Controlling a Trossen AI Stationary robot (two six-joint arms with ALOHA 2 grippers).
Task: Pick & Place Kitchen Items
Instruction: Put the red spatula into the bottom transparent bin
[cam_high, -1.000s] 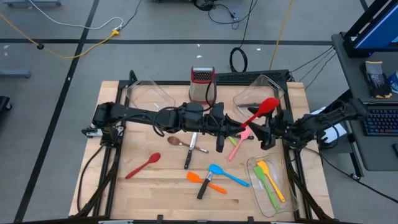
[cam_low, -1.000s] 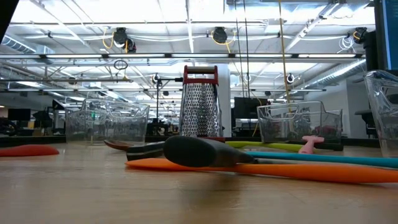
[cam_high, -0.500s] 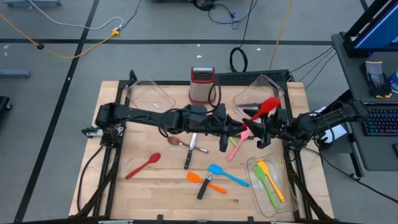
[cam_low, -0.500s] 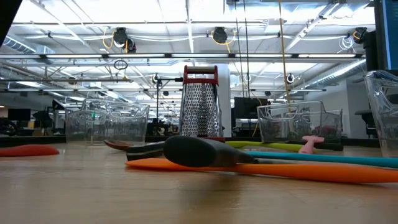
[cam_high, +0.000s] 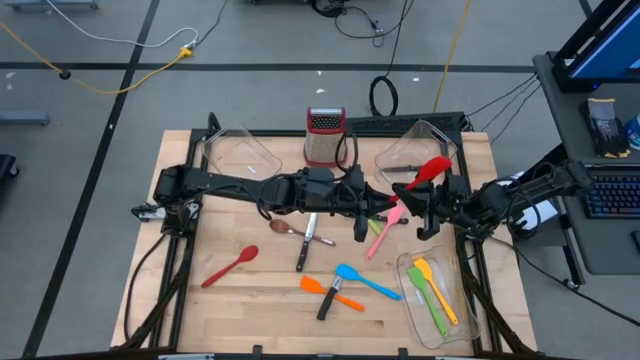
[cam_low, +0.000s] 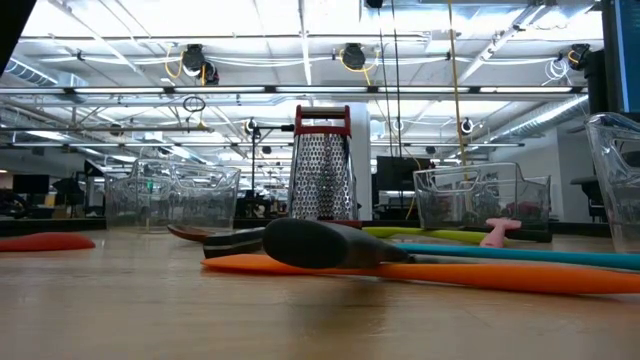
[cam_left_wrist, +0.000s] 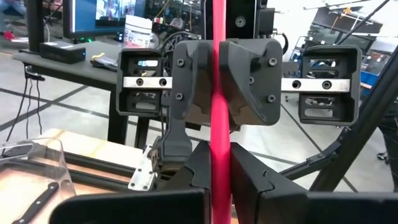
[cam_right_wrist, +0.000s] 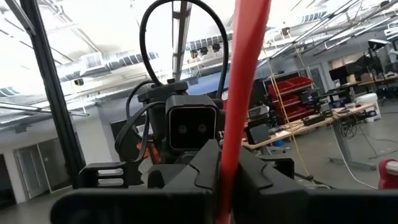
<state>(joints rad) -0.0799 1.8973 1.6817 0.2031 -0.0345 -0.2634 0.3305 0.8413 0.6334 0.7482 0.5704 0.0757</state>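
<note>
Handover in mid-air, above the tabletop (cam_high: 200, 300) centre-right. Left gripper (cam_high: 378, 208) clenched on the handle of the red spatula (cam_high: 425, 174); right gripper (cam_high: 418, 205) clamped on the same handle just beside it, jaws facing each other. In the left wrist view the red handle (cam_left_wrist: 219, 118) runs straight between both sets of fingers.

Handling judgement: light, thin stiff handle, soft flexible blade, probably smooth and a bit slippery. Grip the handle, not the blade. The left hold sits near the handle end, the right one nearer the blade, so the free end may swing once one side lets go.

Clear bin (cam_high: 432, 300) with yellow and green utensils lies near the right arm.
</note>
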